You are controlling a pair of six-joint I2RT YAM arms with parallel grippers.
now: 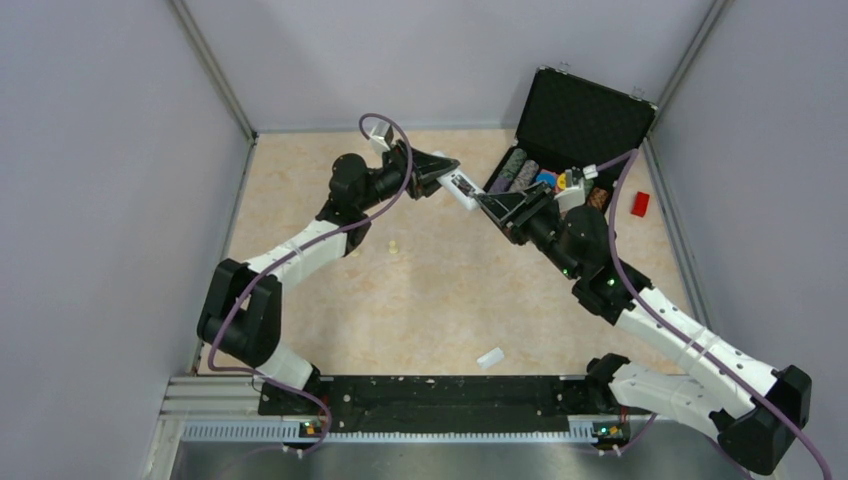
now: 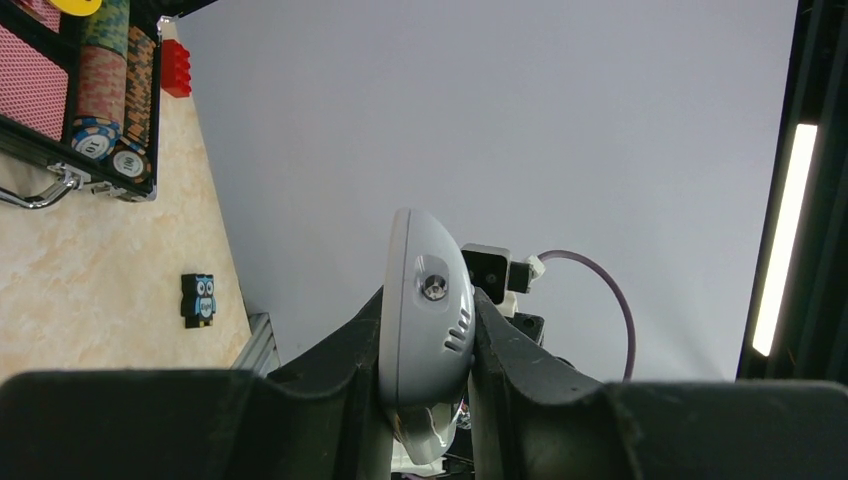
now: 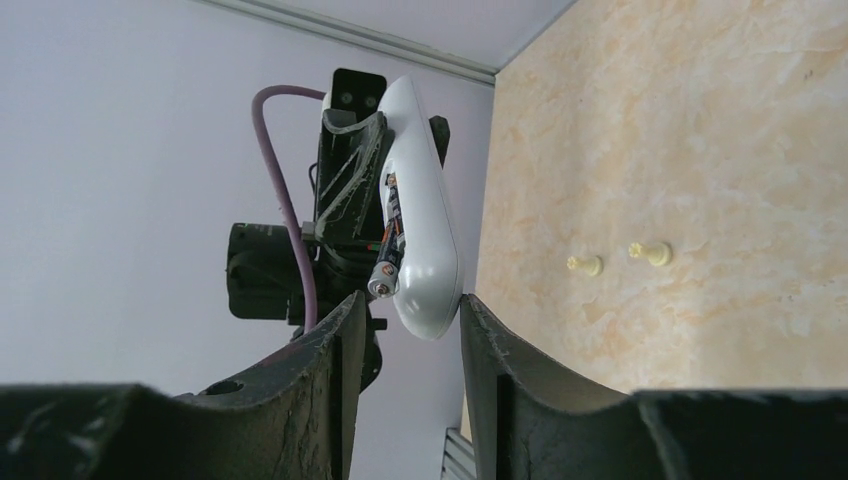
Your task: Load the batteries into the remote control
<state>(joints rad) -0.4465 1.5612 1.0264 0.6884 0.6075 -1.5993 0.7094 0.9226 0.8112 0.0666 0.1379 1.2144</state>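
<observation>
Beige table (image 1: 430, 300), far middle | remote (image 1: 462, 188) was aloft above it | left gripper (image 2: 427, 315) pinched one end | right gripper (image 3: 411, 300) stood spread astride other end, one finger touching shell | battery (image 3: 386, 262) jutted from its back, beside other finger

The left arm (image 1: 300, 250) and right arm (image 1: 690, 340) have white link shells set between bulky matte black joint housings, and a purple cable (image 3: 271, 160) loops along each. Small green lights (image 1: 610, 284) glow on the right arm. The left gripper (image 1: 447, 176) and right gripper (image 1: 487, 200) are black wedges with thick, scuffed black fingers (image 3: 330, 370)
</observation>
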